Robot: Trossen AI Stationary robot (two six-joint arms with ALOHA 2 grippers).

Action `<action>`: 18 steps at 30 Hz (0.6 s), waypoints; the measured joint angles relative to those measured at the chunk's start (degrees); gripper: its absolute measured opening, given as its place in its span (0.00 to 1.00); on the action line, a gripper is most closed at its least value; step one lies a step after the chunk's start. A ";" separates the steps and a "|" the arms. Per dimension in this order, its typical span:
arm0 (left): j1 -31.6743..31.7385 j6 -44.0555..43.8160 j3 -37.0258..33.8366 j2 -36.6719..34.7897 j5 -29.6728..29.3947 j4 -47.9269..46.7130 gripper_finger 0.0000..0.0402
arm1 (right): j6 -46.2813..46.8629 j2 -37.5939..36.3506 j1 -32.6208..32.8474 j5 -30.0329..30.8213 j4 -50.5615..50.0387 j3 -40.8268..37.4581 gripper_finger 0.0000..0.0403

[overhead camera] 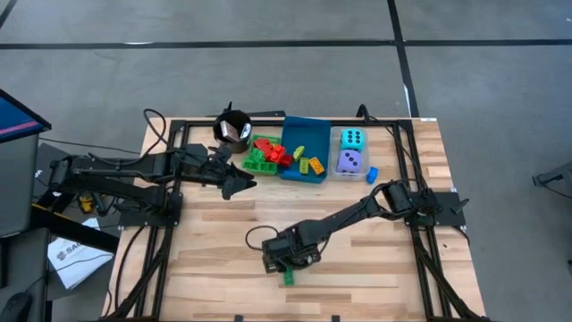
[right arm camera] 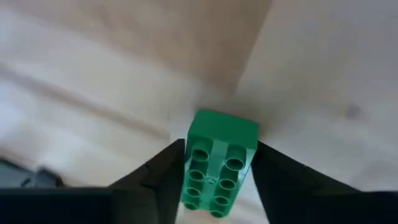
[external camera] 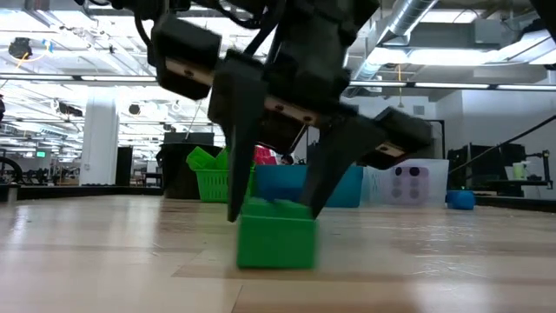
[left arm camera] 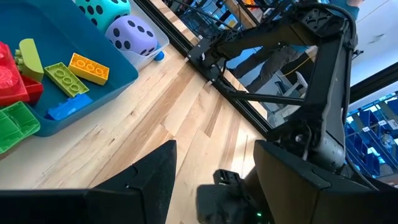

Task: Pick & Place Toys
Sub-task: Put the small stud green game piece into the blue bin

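bright overhead lighting; low and right wrist views blurred.

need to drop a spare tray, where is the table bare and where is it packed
Bare wood: the near left corner below the left arm, and the near right beyond the green brick between the right gripper's fingers. Packed: the far edge with black cup, green tray, blue tray, dice.

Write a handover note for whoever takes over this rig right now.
Right gripper: low at the table's front, fingers against both sides of a green brick that sits on the wood; lift not started.
Left gripper: open, empty, waiting near the black cup.
Done: bricks in the green tray and blue tray; cyan die and purple die in the clear tray.
Left: this green brick, plus a blue piece loose beside the clear tray.
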 joint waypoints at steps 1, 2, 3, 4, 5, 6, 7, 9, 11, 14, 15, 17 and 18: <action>0.00 0.00 0.00 0.00 0.00 0.00 0.52 | 0.02 0.00 0.30 -0.14 0.25 0.00 0.39; 0.00 0.00 0.00 0.00 0.00 0.00 0.52 | 0.03 0.00 0.60 -0.16 0.27 0.00 0.36; 0.00 0.00 0.00 0.00 0.00 0.01 0.52 | 0.05 0.00 0.88 -0.19 0.23 0.00 0.33; 0.00 0.00 0.00 0.00 -0.01 0.01 0.52 | 0.08 0.00 1.14 -0.15 0.23 0.00 0.32; 0.00 0.00 0.00 0.00 0.00 -0.02 0.52 | 0.15 0.00 1.26 -0.15 0.23 0.00 0.32; 0.00 0.00 0.00 0.00 0.00 0.00 0.52 | 0.15 0.00 1.27 -0.20 0.21 0.00 0.32; 0.00 0.00 0.00 0.00 0.00 0.00 0.52 | 0.15 0.00 1.24 -0.42 0.15 0.00 0.32; 0.00 0.00 0.00 0.00 -0.02 0.00 0.52 | 0.13 0.00 1.23 -1.60 -0.19 0.00 0.32; 0.00 0.00 0.00 0.00 -0.02 0.00 0.52 | 0.09 -0.42 1.16 -2.13 -0.53 0.00 0.32; 0.00 0.00 0.00 0.00 -0.02 -0.01 0.52 | -0.34 -2.56 1.20 -0.34 -1.15 -0.02 0.32; 0.00 0.00 0.00 0.00 -0.02 -0.02 0.52 | -0.64 -3.72 1.19 0.88 -2.19 -0.02 0.32; -0.02 0.00 0.00 0.00 -0.02 0.00 0.52 | -0.97 -6.29 1.12 4.60 -4.57 -0.02 0.32; 0.00 0.00 0.00 0.00 -0.04 0.00 0.52 | -1.16 -7.79 1.12 7.00 -6.59 -0.02 0.32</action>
